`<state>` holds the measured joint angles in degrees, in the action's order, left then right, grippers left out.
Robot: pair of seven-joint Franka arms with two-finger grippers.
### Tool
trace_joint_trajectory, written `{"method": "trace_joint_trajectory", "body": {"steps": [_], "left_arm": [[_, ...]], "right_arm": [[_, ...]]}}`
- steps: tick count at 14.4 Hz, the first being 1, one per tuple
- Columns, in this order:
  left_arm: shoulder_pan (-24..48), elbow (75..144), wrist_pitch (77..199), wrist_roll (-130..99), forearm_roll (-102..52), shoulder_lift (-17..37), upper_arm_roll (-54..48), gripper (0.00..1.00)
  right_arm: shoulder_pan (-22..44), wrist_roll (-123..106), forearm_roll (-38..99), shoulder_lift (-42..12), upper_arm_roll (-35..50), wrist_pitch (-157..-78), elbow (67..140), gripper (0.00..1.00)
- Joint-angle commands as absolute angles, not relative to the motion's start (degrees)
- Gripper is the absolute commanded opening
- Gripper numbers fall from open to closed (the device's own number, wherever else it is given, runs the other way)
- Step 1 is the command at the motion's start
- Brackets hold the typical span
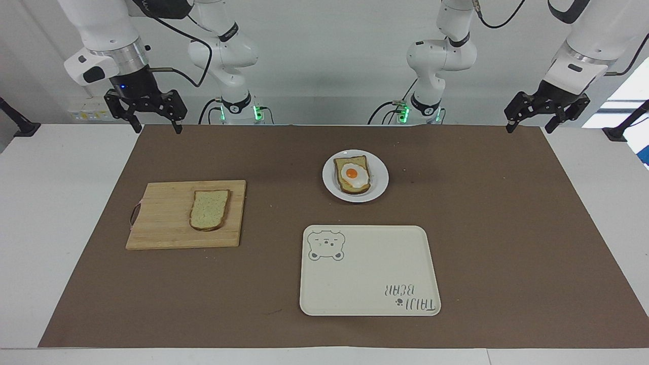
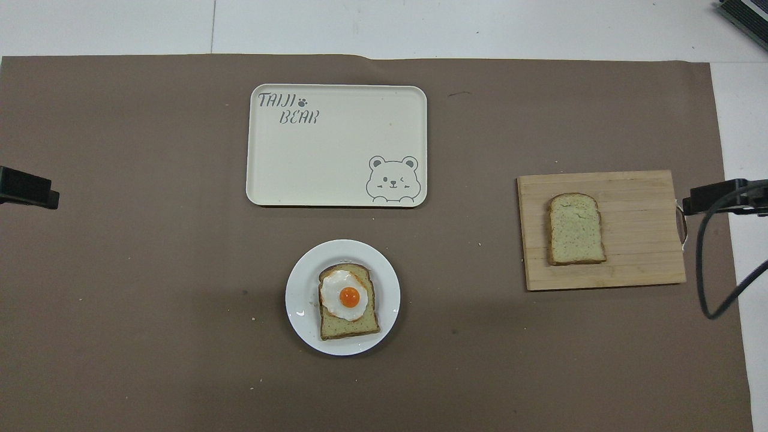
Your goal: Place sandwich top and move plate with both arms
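Observation:
The sandwich top (image 1: 209, 209) is a plain bread slice lying flat on a wooden cutting board (image 1: 162, 218) toward the right arm's end; it also shows in the overhead view (image 2: 575, 229). The white plate (image 1: 380, 186) sits mid-table near the robots and bears a toast slice with a fried egg (image 1: 353, 175); the plate also shows in the overhead view (image 2: 300, 300). My right gripper (image 1: 156, 128) hangs open and empty in the air over the mat's edge by the robots, apart from the board. My left gripper (image 1: 530, 126) hangs open and empty over the mat's corner at its own end.
A cream rectangular tray with a bear drawing (image 1: 370, 274) lies farther from the robots than the plate, empty. The brown mat (image 1: 507, 228) covers most of the white table. The board (image 2: 642, 240) has a small handle loop at its outer end.

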<state>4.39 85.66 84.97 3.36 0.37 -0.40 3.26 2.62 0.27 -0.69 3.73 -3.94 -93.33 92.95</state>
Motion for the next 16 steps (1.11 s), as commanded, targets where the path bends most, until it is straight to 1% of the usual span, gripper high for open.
{"method": "trace_joint_trajectory", "body": {"steps": [1,3,6,9,12,15,16], "left_arm": [[4.5,85.6,84.2,2.9,-0.4,-0.8,3.6,1.0],[4.5,85.6,84.2,2.9,-0.4,-0.8,3.6,1.0],[4.5,85.7,84.2,2.9,-0.4,-0.8,3.6,1.0],[4.5,85.6,84.2,2.9,-0.4,-0.8,3.5,1.0],[4.5,85.7,84.2,2.9,-0.4,-0.8,3.5,1.0],[4.5,85.6,84.2,2.9,-0.4,-0.8,3.6,1.0],[4.5,85.7,84.2,2.9,-0.4,-0.8,3.5,1.0]], "right_arm": [[2.3,0.2,0.0,3.6,-3.6,-94.9,94.4,1.0],[2.4,-2.6,0.0,2.2,-3.6,-96.5,95.4,1.0],[2.5,-8.0,0.0,0.0,-3.6,-103.9,99.0,1.0],[2.5,-9.0,0.1,-4.5,-3.6,-107.4,99.1,1.0],[2.8,-9.0,0.1,-7.6,-3.6,-110.4,99.1,1.0],[2.8,-8.5,4.3,-10.7,-3.6,-112.9,99.5,1.0],[2.8,-8.5,4.3,-11.2,-3.6,-114.9,100.3,1.0]]}}
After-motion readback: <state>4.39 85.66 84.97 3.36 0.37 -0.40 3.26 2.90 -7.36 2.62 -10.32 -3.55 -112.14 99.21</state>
